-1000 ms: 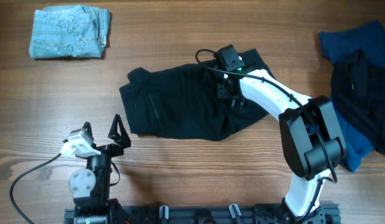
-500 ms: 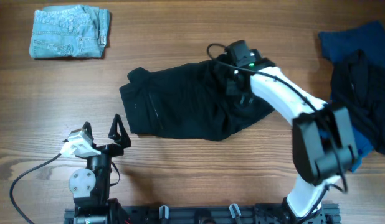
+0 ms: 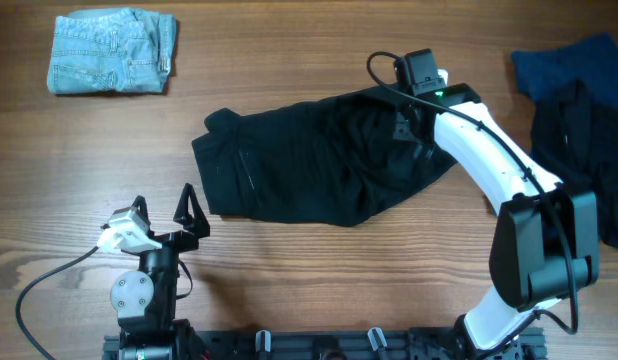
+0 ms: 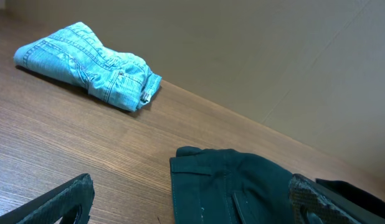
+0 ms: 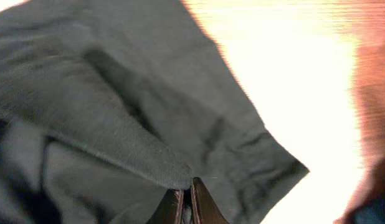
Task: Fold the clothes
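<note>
Now the right gripper (image 5: 187, 200) pinches a raised fold of the black shorts (image 3: 289, 170), which lie spread on the table (image 3: 319, 290), while the left gripper (image 3: 163, 208) sits with jaws apart nearer the front edge, folded denim shorts (image 3: 111, 52) far left.

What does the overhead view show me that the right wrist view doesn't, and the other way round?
Only the overhead view shows the folded pale-blue denim shorts at the far left, the blue and black pile at the right edge, and the left gripper, open and clear of any cloth. Only the right wrist view shows the right gripper shut on a raised fold of fabric near a corner of the garment. Both show the black shorts and the wooden table.
</note>
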Tool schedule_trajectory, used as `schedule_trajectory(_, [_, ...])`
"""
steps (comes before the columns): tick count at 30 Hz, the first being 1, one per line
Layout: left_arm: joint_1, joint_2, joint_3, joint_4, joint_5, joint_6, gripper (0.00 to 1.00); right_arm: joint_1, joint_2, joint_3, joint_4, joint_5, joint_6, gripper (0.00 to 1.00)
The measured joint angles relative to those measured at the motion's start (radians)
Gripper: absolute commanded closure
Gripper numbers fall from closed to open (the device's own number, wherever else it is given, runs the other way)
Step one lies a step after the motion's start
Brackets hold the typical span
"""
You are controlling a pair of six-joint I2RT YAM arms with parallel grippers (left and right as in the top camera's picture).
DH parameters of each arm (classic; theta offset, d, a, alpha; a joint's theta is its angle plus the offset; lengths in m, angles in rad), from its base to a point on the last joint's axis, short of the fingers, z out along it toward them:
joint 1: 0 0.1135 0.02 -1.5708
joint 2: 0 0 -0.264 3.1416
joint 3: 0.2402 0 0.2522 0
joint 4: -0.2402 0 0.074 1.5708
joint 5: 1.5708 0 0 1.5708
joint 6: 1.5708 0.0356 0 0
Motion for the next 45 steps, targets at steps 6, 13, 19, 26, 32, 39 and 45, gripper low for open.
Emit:
schedule_trajectory(6, [0.0, 0.0, 0.0, 0.0, 0.0, 0.0, 0.0, -0.076, 0.0, 0.0, -0.056, 0.118, -0.003, 0.96])
schedule_trajectory(13, [0.0, 0.0, 0.0, 0.0, 0.0, 0.0, 0.0, -0.174, 0.0, 0.0, -0.065, 0.185, -0.003, 0.96])
schedule_trajectory(19, [0.0, 0.0, 0.0, 0.0, 0.0, 0.0, 0.0, -0.235, 0.0, 0.0, -0.058, 0.205, -0.003, 0.86])
schedule_trajectory(26, [0.0, 0.0, 0.0, 0.0, 0.0, 0.0, 0.0, -0.252, 0.0, 0.0, -0.089, 0.193, 0.003, 0.69])
schedule_trajectory(32, [0.0, 0.0, 0.0, 0.0, 0.0, 0.0, 0.0, -0.251, -0.048, 0.0, -0.129, 0.152, 0.043, 0.62])
schedule_trajectory(39, [0.0, 0.0, 0.0, 0.0, 0.0, 0.0, 0.0, -0.216, -0.235, 0.003, -0.064, -0.238, -0.14, 0.01])
schedule_trajectory(45, [0.0, 0.0, 0.0, 0.0, 0.0, 0.0, 0.0, -0.126, -0.241, 0.006, -0.062, -0.475, -0.294, 0.0])
